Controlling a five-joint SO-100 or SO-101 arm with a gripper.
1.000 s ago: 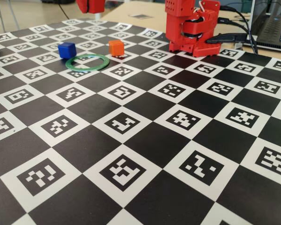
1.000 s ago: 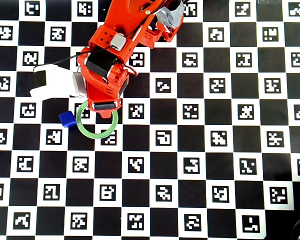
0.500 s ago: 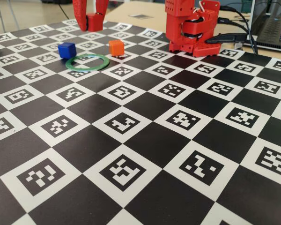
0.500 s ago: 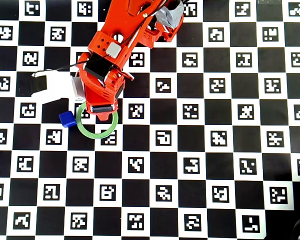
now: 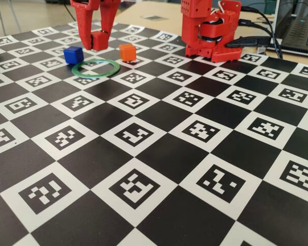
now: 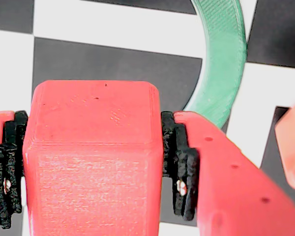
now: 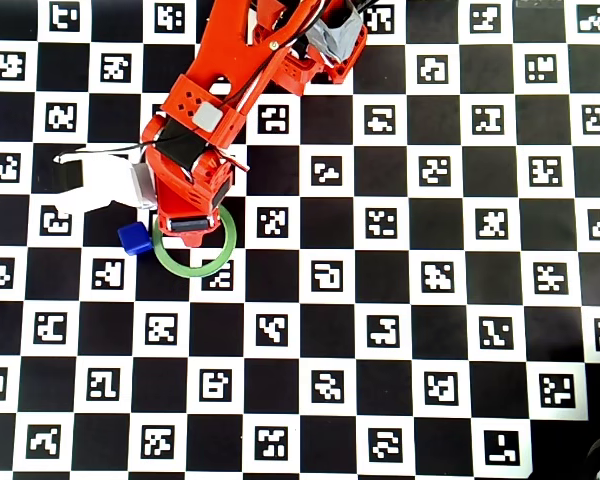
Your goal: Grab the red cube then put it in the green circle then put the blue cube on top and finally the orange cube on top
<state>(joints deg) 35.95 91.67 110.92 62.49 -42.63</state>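
red cube (image 6: 91, 157) clamped between the gripper (image 5: 98, 41) fingers, held off the board above the far edge of the green circle (image 5: 96, 67). Ring's centre is empty. In the fixed view, blue cube (image 5: 73, 54) sits at the ring's 10 o'clock, orange cube (image 5: 127, 52) at 2 o'clock, both outside it

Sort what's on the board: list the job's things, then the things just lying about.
Job: red cube held in the gripper; green circle; blue cube; orange cube.

Lying about: laptop; cables; white object beside the arm.
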